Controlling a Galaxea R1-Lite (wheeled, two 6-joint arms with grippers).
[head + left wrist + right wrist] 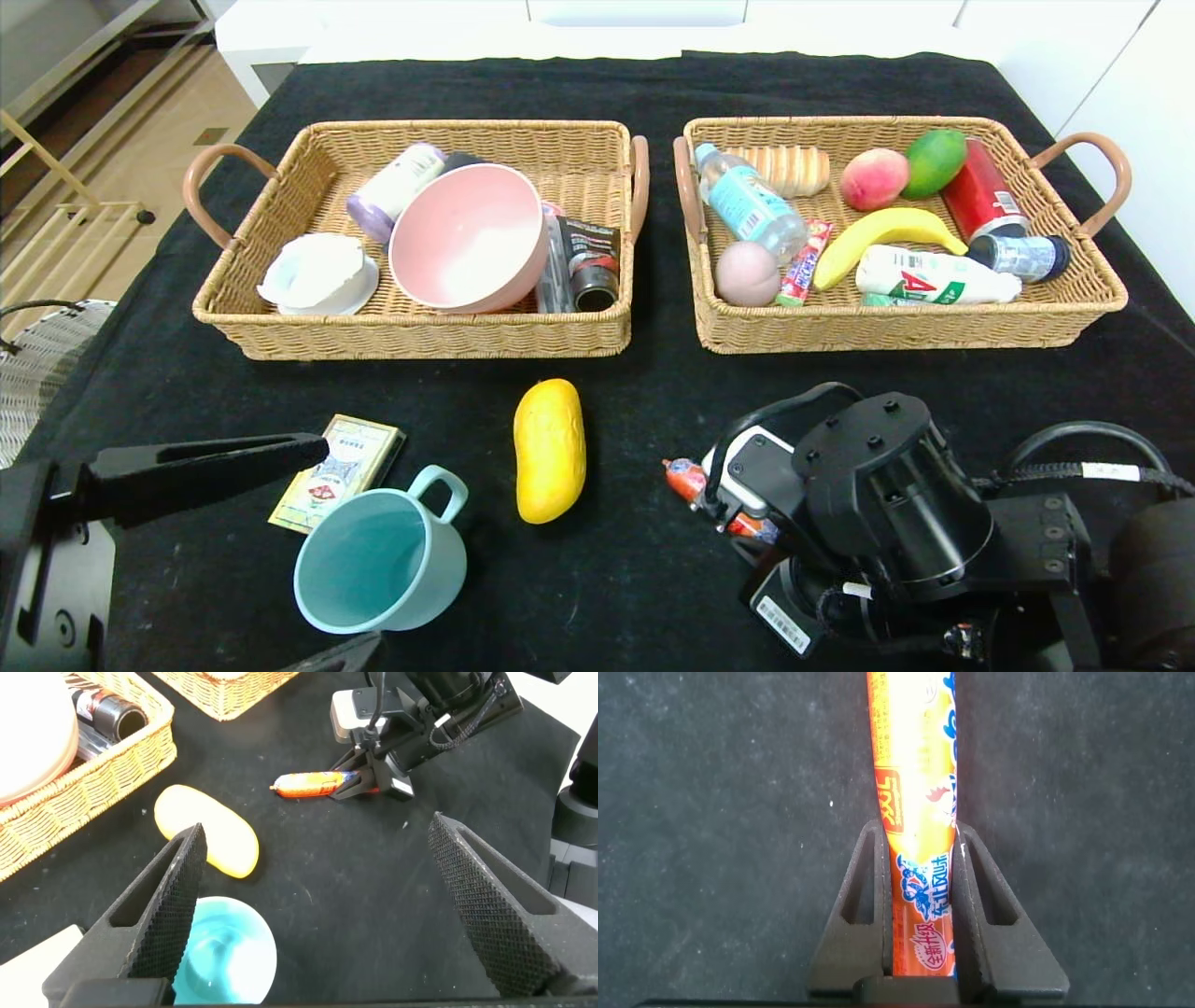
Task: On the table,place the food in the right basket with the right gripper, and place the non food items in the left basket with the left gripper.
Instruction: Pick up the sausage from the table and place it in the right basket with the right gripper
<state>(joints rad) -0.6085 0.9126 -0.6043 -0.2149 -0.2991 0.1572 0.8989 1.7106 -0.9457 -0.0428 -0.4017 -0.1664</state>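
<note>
My right gripper [920,835] is shut on the lower part of the long orange-red sausage [915,765], which lies on the black table [644,597]. In the head view only the sausage's end [686,476] shows beside the right wrist. My left gripper [316,829] stands open low at the front left, with nothing between its fingers. The pale teal mug [383,551] stands upright just beside it, and the cream-and-gold box [338,459] lies behind the mug. The yellow fruit [549,450] lies in the middle. The water bottle [747,201] and the white bottle [934,275] lie in the right basket [896,338].
The left basket [420,343] holds a pink bowl [467,238], a white dish [317,273] and some bottles. Other fruit, snacks and cans fill the right basket. Bare black cloth lies between the baskets and the front objects.
</note>
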